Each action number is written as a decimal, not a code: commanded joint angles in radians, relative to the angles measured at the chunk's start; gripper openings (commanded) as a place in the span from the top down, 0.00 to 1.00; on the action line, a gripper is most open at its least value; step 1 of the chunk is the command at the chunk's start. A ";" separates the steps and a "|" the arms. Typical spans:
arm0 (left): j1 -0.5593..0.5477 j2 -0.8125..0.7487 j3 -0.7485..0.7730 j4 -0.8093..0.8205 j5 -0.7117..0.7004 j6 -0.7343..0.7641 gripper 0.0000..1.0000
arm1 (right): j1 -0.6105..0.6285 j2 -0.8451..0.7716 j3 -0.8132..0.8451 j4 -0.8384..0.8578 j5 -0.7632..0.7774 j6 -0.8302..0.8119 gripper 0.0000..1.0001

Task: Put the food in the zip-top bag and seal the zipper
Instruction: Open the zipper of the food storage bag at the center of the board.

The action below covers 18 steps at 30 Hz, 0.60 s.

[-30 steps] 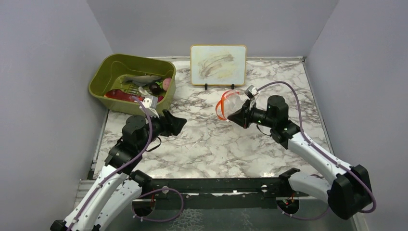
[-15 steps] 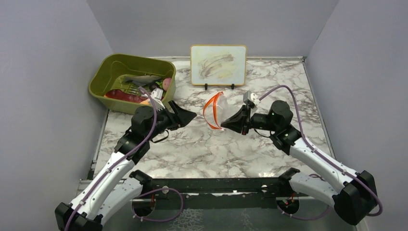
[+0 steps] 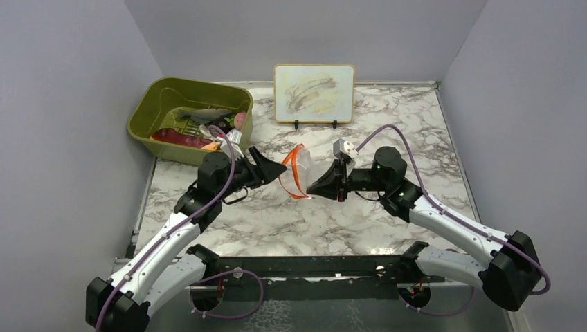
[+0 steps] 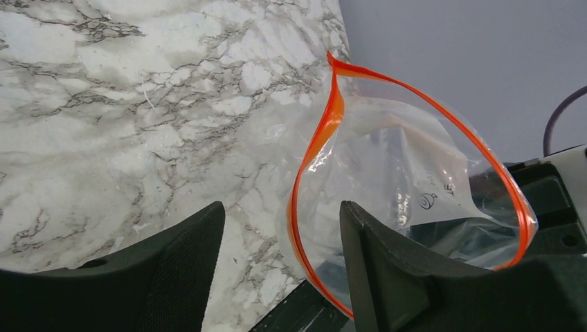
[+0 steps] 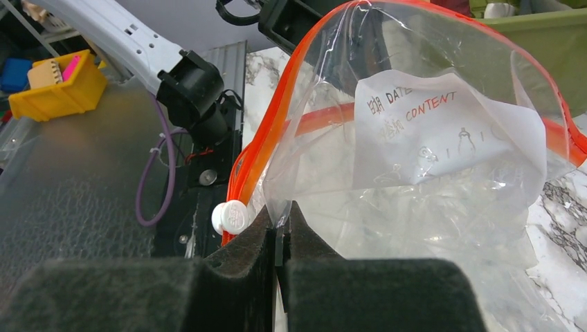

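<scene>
Step in hand, as I read it: get a 2nd grip on the zip-top bag (image 4: 408,173) so its mouth can be held open for loading.

Right tool (image 5: 279,238) is pressed together, pinching the clear film just under the zipper (image 4: 315,149), beside the white slider tab (image 5: 232,216). The bag hangs off the table (image 3: 277,221), between the 2 arms, mouth gaping twd the left arm. Nothing inside it that I can see, only the printed label.

Left tool (image 4: 280,228) is spread. Near lip of the orange strip runs btwn its fingers, not clamped yet.

To do it well:
- Close left on the lip only, a bit below the strip, not on both walls, or the mouth gets pinched flat.
- Film is floppy and slick, so ease in. A shove will fold the lip away.
- Once held, draw the tools apart gently. A hard tug could slip the film out of the right's pinch.

Food (image 3: 208,131) sits in the olive-green bin (image 3: 149,111) at back left, well apart from the bag, so nothing is loaded yet. Can't make out each piece.

Surface and room: marble-look tabletop, plain grey walls on 3 sides, a small framed board (image 3: 314,93) on a stand at the back.
</scene>
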 commanded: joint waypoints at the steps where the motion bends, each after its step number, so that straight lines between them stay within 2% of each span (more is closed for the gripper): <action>1: -0.003 0.003 0.001 0.025 0.014 0.034 0.40 | 0.021 0.010 0.039 0.015 0.016 -0.026 0.99; 5: -0.003 0.005 -0.014 0.047 0.006 0.031 0.55 | 0.041 0.020 0.042 0.006 0.026 -0.025 0.98; 11: -0.003 0.021 -0.008 0.047 0.035 0.027 0.59 | 0.069 0.029 0.055 -0.011 0.062 -0.028 0.96; 14: -0.003 0.026 -0.002 0.050 0.057 0.025 0.64 | 0.069 0.029 0.057 -0.016 0.071 -0.034 0.95; 16: -0.003 0.025 0.001 0.053 0.071 0.026 0.76 | 0.071 0.031 0.058 -0.018 0.075 -0.035 0.94; 18: -0.003 0.022 0.003 0.059 0.085 0.039 0.95 | 0.071 0.032 0.065 -0.036 0.101 -0.032 0.88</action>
